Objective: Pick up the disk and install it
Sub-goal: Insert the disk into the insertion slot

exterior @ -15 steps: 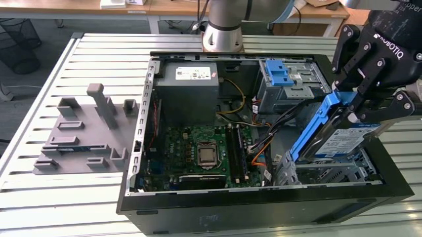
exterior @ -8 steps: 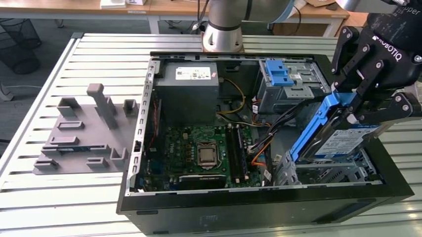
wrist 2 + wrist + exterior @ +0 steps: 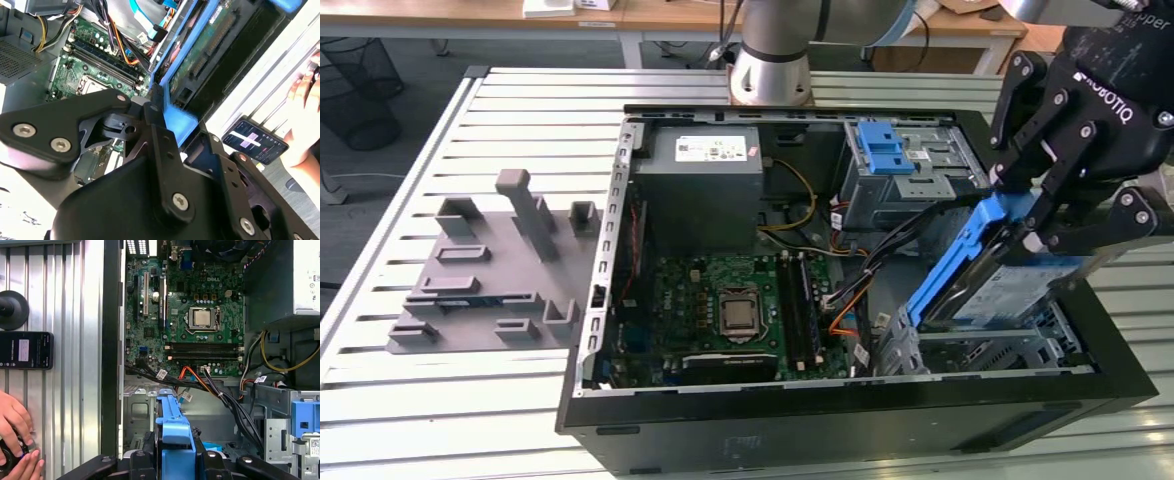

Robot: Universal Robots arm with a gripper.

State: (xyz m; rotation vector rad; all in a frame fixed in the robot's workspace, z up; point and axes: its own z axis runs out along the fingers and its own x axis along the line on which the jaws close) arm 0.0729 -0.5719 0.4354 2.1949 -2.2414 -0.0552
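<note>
My gripper (image 3: 1042, 216) is shut on the disk (image 3: 958, 268), a silver drive in a bright blue carrier frame. The disk hangs tilted, its lower end dipping into the metal drive bay (image 3: 987, 352) at the front corner of the open computer case (image 3: 854, 402), on the exterior view's right. In the second wrist view the disk (image 3: 200, 55) shows its green circuit board and blue frame just past my black fingers (image 3: 150, 112). In the first wrist view the blue frame of the disk (image 3: 175, 432) sits between the gripper's links above the bay.
Inside the case lie the motherboard (image 3: 734, 305), a grey power-supply box (image 3: 700, 165), a blue latch on a metal cage (image 3: 894, 150) and loose cables (image 3: 854, 300). A grey fixture (image 3: 494, 270) stands left of the case. A phone (image 3: 25, 350) and a person's hand (image 3: 15, 430) are beside the case.
</note>
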